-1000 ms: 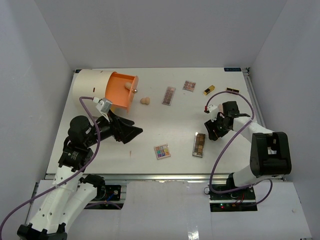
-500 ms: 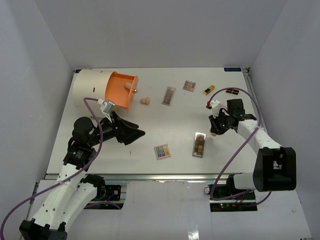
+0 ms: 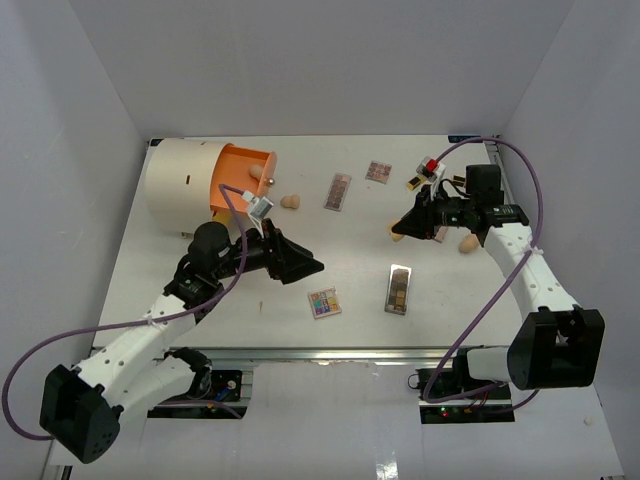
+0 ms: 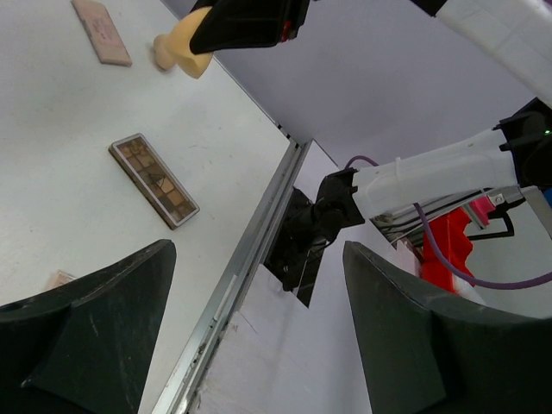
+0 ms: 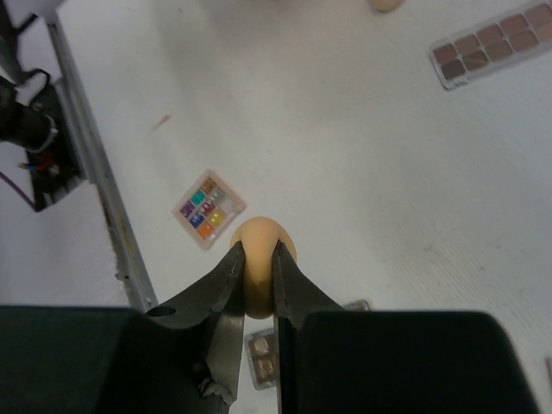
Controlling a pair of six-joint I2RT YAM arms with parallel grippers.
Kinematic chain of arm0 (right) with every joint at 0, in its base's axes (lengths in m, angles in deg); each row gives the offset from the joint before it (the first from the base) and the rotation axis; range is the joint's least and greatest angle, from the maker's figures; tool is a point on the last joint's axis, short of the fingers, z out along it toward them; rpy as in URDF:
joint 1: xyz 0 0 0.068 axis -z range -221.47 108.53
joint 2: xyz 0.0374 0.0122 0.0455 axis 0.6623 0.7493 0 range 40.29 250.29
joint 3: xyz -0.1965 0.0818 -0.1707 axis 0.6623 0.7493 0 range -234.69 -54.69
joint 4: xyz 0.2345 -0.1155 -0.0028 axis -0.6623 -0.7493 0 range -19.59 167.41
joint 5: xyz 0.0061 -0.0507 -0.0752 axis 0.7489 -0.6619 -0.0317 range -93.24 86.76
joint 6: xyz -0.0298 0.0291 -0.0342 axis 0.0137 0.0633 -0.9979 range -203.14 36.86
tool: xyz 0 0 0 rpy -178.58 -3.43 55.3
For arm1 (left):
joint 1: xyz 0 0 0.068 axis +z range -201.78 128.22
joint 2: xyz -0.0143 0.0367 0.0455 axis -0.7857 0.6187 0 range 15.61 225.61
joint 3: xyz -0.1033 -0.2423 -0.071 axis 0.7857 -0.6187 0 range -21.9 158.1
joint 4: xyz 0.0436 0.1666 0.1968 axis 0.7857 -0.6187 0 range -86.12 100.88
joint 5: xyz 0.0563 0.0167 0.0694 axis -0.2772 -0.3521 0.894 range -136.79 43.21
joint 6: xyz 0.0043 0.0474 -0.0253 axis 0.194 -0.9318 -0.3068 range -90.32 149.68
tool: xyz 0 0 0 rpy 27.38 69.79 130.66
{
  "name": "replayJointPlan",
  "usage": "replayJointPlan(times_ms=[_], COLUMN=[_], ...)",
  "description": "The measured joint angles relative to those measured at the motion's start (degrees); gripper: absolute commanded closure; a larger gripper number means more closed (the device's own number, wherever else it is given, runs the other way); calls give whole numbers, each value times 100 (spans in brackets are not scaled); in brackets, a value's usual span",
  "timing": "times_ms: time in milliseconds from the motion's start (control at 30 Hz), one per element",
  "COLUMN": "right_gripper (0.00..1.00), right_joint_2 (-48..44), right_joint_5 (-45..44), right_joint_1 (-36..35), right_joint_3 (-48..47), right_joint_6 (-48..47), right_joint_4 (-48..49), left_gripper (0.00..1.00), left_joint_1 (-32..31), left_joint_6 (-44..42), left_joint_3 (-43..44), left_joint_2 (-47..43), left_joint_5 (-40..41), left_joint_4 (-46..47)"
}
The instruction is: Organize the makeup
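Observation:
My right gripper [image 3: 402, 229] is shut on a tan egg-shaped sponge [image 5: 260, 252], held above the table right of centre. Below it lie a brown eyeshadow palette [image 3: 399, 289] and a small colourful palette [image 3: 323, 302]. A long pink palette [image 3: 338, 191], a small square palette [image 3: 378, 171] and a gold-black lipstick [image 3: 418, 180] lie farther back. Another tan sponge [image 3: 290, 202] rests by the orange drawer. My left gripper [image 3: 297, 263] is open and holds nothing, left of the colourful palette. In the left wrist view the brown palette [image 4: 153, 179] lies ahead.
A big cream cylinder [image 3: 185, 182] with an open orange drawer [image 3: 245, 180] stands at the back left, something tan inside it. A tan piece [image 3: 467, 243] lies under my right forearm. A black-gold item [image 3: 465, 181] sits at the back right. The table's front rail [image 4: 237, 276] is close.
My right gripper has shut on the tan sponge, lifted it and carried it back and to the left. My left arm has reached right toward the table's middle, still open.

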Motion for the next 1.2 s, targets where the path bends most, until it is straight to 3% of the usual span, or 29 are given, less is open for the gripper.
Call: replayJointPlan(times_ms=[233,533,1200], right_gripper=[86,84,82], right_joint_2=[29,-156,-475], right_joint_5=[1026,1538,1807], right_joint_1=[-20,-127,-140], right_joint_3=[-5,499,1008], right_joint_6=[1040,2413,3427], right_joint_4=[795,2244,3448], left_gripper=[13,15,30], left_joint_1=[-521,-1214,-1473], left_joint_6=[10,3,-12], left_joint_3=[197,1158,2063], left_joint_2=[1196,2789,3743], left_joint_5=[506,929,1220], left_joint_4=[769,1427,1664])
